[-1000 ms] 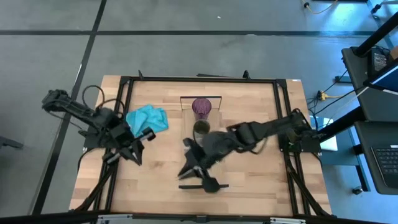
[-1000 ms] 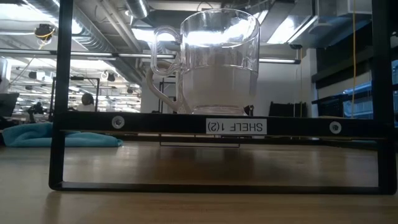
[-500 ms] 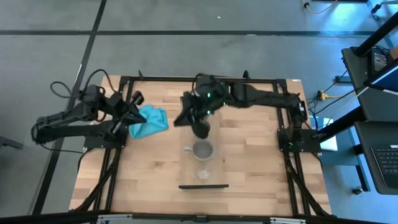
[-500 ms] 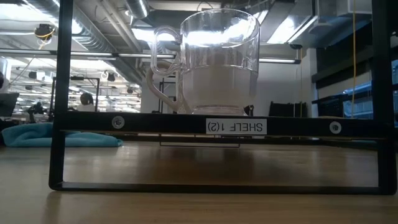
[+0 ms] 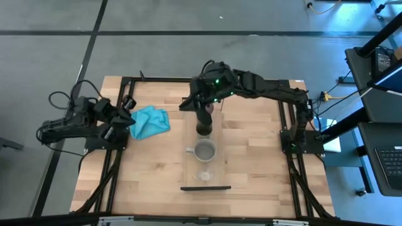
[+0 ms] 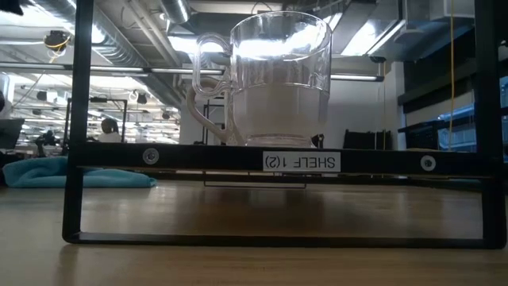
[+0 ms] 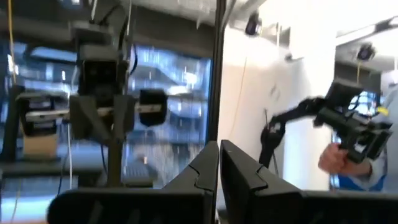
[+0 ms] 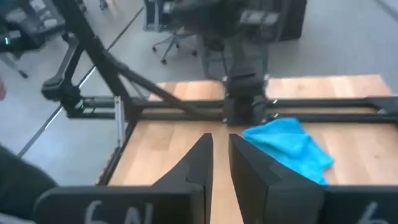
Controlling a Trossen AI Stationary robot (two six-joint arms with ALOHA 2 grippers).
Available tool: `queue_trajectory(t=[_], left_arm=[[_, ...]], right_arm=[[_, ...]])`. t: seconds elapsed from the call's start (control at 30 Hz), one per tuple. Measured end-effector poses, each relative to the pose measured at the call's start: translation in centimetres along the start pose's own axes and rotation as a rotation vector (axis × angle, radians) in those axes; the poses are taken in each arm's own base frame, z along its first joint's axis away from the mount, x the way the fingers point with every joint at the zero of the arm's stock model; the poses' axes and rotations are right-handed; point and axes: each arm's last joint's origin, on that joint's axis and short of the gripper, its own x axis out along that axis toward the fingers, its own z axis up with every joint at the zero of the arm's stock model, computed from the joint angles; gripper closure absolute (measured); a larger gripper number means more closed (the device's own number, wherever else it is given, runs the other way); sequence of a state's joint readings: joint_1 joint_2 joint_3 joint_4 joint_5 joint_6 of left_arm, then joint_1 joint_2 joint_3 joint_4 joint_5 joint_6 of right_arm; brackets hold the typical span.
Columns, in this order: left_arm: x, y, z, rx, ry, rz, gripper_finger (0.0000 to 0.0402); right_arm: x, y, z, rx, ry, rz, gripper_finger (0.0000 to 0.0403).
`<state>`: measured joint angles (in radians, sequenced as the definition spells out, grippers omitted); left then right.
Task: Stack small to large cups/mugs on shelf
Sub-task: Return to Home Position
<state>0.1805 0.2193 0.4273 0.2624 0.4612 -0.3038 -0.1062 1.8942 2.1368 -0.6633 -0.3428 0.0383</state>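
The shelf (image 5: 188, 169) is a long narrow board running from the table's far side toward its near side. On it stand a dark olive cup (image 5: 203, 129), a grey handled mug (image 5: 205, 150) and a tiny clear glass (image 5: 204, 176), nearest the low camera (image 6: 278, 75). The purple tumbler (image 5: 206, 110) at the shelf's far end is mostly covered by my right arm. My right gripper (image 5: 185, 104) hangs above that end, pointing toward the table's left, its fingers (image 8: 205, 162) almost together with nothing between them. My left gripper (image 5: 129, 103) is shut and empty beside the teal cloth.
A teal cloth (image 5: 149, 121) lies crumpled on the table's far left and also shows in the right wrist view (image 8: 289, 149). Black rails (image 5: 119, 157) frame the tabletop. The shelf's black end frame (image 6: 79, 159) fills the low view.
My right gripper has gone from the shelf's near end toward the table's far edge and now hangs over the shelf's far end. The mug and the clear glass now show. My left gripper has drawn back toward the table's far left, beside the cloth. The cups stand unmoved.
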Motion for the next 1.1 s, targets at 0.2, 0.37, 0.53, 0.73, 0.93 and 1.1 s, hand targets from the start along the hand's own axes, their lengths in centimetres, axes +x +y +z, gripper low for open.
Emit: queue_trajectory(t=[0.2,0.37,0.53,0.73,0.93,1.1], left_arm=[[-0.4,0.1,-2.0,0.021,-0.111,-0.022,0.039],[-0.5,0.5,-3.4,0.02,-0.122,0.039,0.039],[-0.7,0.7,-4.6,0.022,-0.131,0.041,0.039],[-1.1,1.0,-6.3,0.01,-0.125,0.044,0.039],[-1.4,1.3,-7.5,-0.009,-0.102,0.068,0.039],[-1.6,1.5,-8.5,-0.02,-0.085,0.097,0.039]], right_arm=[[-2.4,-2.6,1.1,-0.027,-0.074,-0.002,0.0349],[-4.5,-4.9,1.5,-0.006,-0.115,0.014,0.0349],[-5.6,-6.7,1.4,0.011,-0.119,0.031,0.0349],[-6.2,-7.8,1.3,0.013,-0.121,0.001,0.0349],[-6.4,-8.2,1.2,0.005,-0.118,-0.009,0.0349],[-6.5,-8.3,1.2,0.004,-0.117,-0.014,0.0349]])
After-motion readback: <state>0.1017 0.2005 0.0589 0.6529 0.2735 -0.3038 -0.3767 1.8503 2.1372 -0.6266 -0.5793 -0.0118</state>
